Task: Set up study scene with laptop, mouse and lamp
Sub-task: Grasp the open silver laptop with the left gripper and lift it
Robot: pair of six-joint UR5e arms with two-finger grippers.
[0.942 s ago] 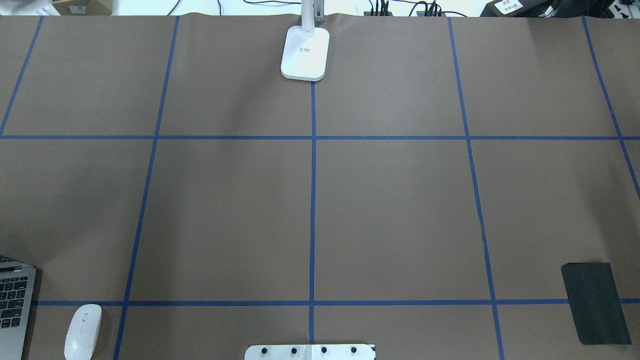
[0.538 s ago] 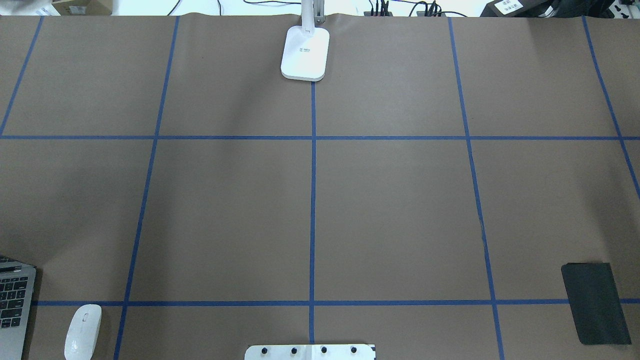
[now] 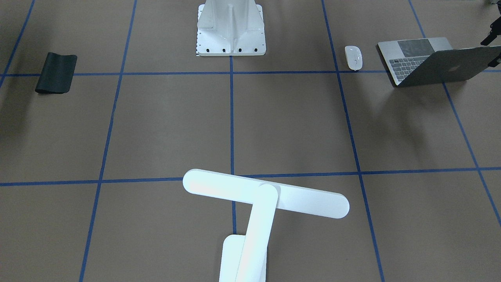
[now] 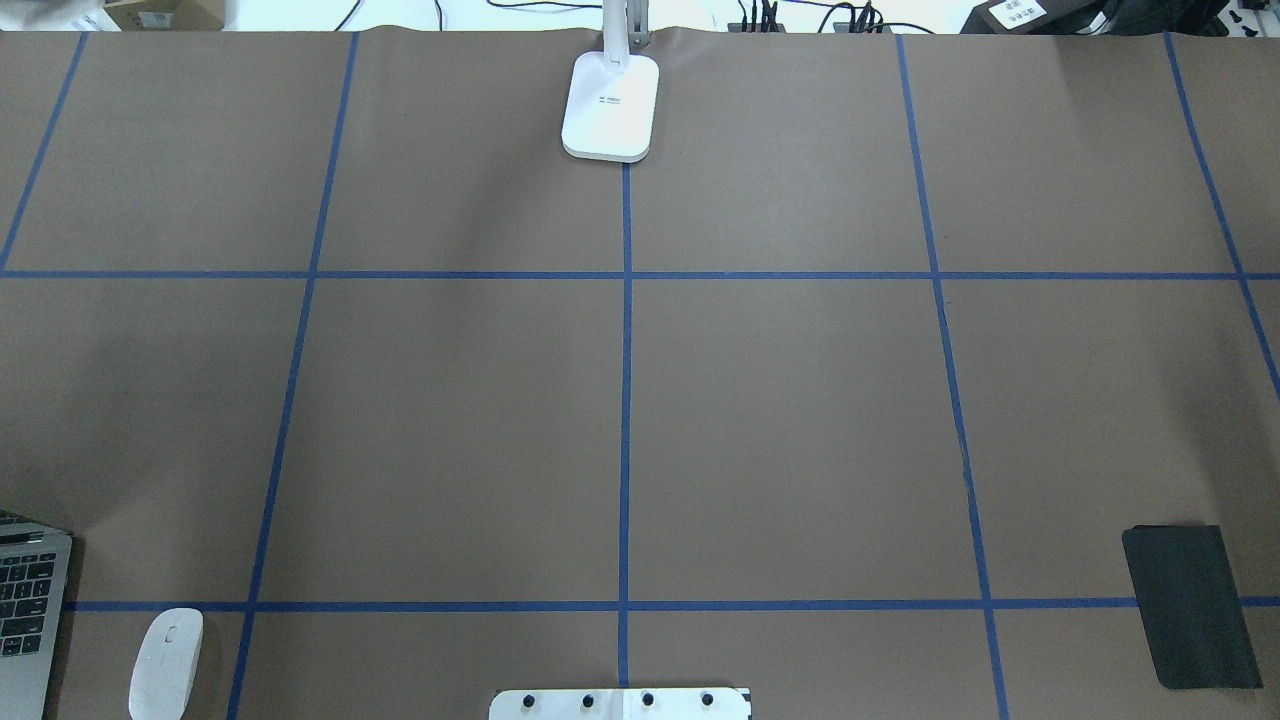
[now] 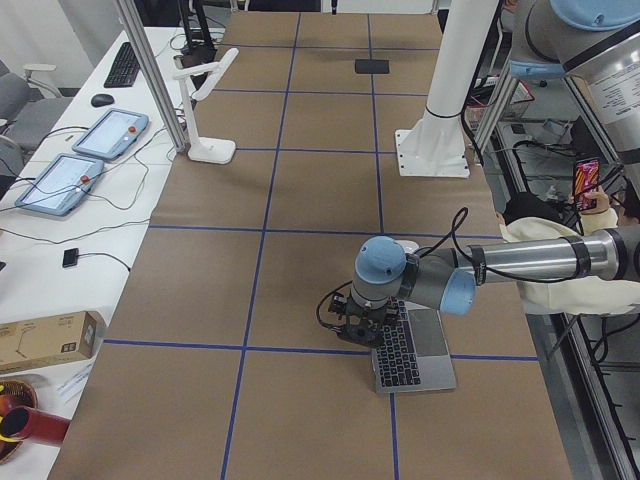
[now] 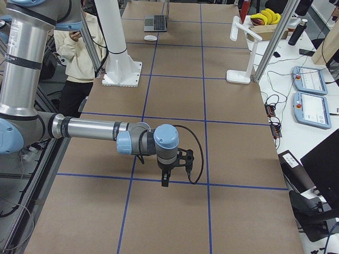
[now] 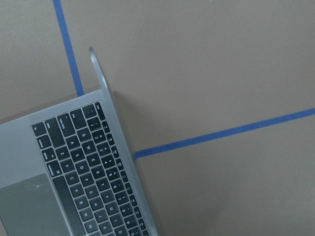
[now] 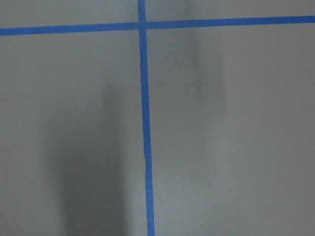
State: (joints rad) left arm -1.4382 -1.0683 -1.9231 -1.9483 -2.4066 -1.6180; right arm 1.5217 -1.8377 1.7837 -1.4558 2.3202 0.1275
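The grey laptop [image 3: 430,60] stands open at the near left of the table, lid logo facing away from the robot. It also shows in the overhead view [image 4: 28,615] and the left wrist view [image 7: 74,167]. The white mouse [image 3: 353,57] lies beside it [image 4: 166,663]. The white lamp [image 3: 266,194] stands at the far middle edge, its base [image 4: 611,105] on the centre line. My left gripper [image 5: 352,322] hovers by the laptop's lid edge. My right gripper [image 6: 164,181] hangs over bare table. Both are open.
A black mat [image 4: 1190,605] lies at the near right. The white ribbed pedestal [image 3: 231,27] stands at the near middle. Blue tape lines grid the brown table [image 4: 780,420]. A person [image 6: 79,47] stands behind the robot. A side table holds tablets [image 5: 75,165].
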